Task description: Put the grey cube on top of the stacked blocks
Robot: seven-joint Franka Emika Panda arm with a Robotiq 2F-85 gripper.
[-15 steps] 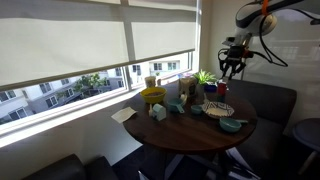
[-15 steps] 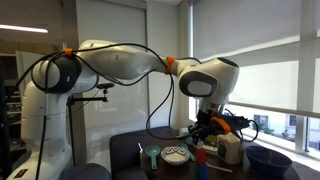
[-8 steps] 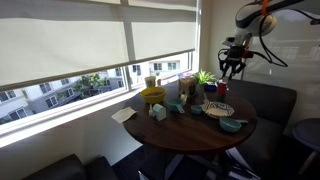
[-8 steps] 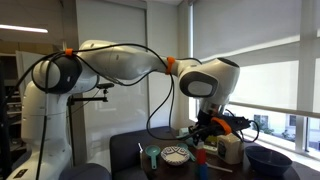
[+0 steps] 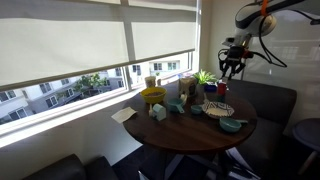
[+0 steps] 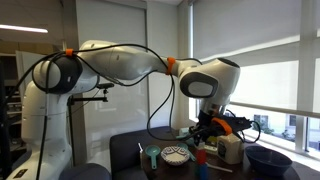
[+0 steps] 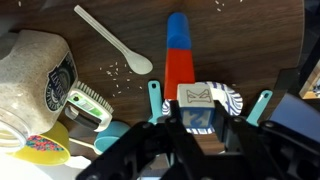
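Observation:
In the wrist view my gripper (image 7: 198, 126) is shut on the grey cube (image 7: 197, 96), which has a pale patterned face and a blue patterned face. Just beyond the cube stand the stacked blocks, a red block (image 7: 180, 70) joined to a blue block (image 7: 177, 30), on the dark wooden table (image 7: 250, 45). The cube is held above the table, close to the red block's near end. In both exterior views the gripper (image 5: 232, 68) (image 6: 205, 128) hangs above the round table; the cube is too small to make out there.
In the wrist view a white spoon (image 7: 115, 40), a striped bowl (image 7: 228, 100), teal utensils (image 7: 154, 98) and a clear jar of rice (image 7: 35, 75) lie around the blocks. In an exterior view a yellow bowl (image 5: 152, 96), a plant (image 5: 205, 78) and a teal bowl (image 5: 231, 125) crowd the table.

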